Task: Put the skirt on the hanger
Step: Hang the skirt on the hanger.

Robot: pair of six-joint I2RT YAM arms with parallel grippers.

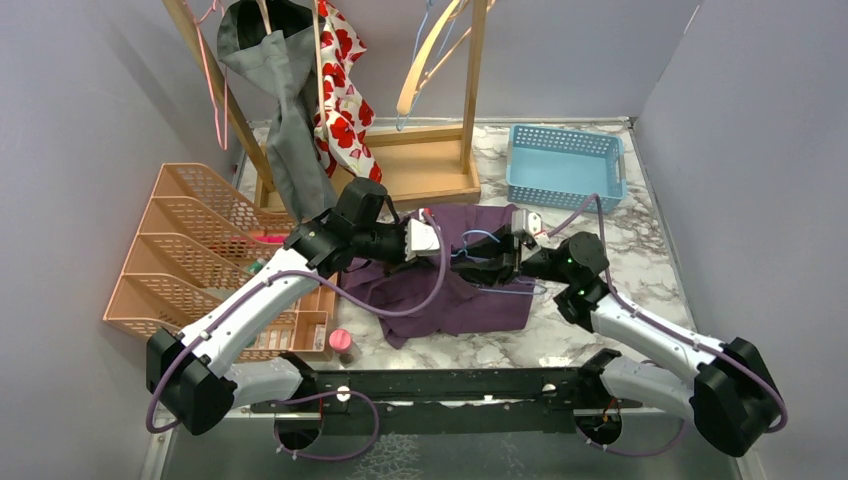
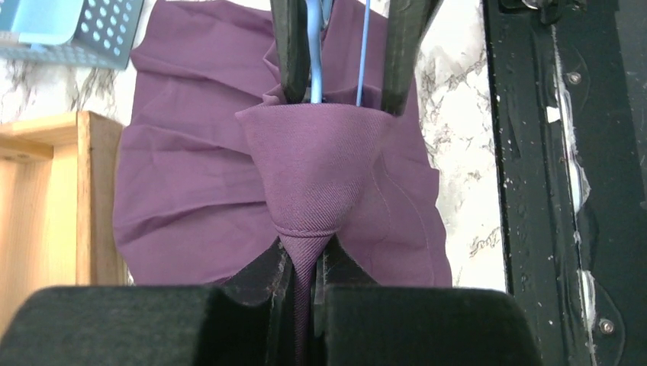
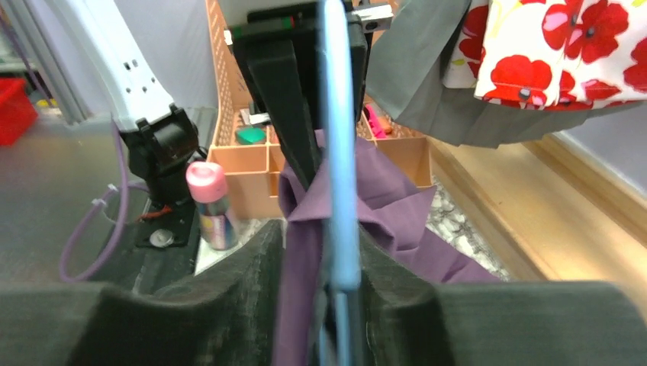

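Left gripper [image 2: 304,263] pinches skirt [image 2: 191,175] edge; right gripper [image 2: 343,103] seemingly loose around hanger [image 2: 315,46].

Open desk [image 1: 650,250] lies right of the skirt [image 1: 480,305], between the blue basket [image 1: 565,165] and the right arm [image 1: 640,325]. On the left, the orange organiser [image 1: 190,250] and a pink-capped bottle [image 1: 342,343] hem in the left arm [image 1: 250,310]. Behind, the wooden rack [image 1: 430,175] with its hanging grey garment [image 1: 290,140] and floral garment [image 1: 345,110] closes the far side, just beside the left wrist.

the blue hanger [image 3: 336,152] (blurred, close up) runs off the top edge.
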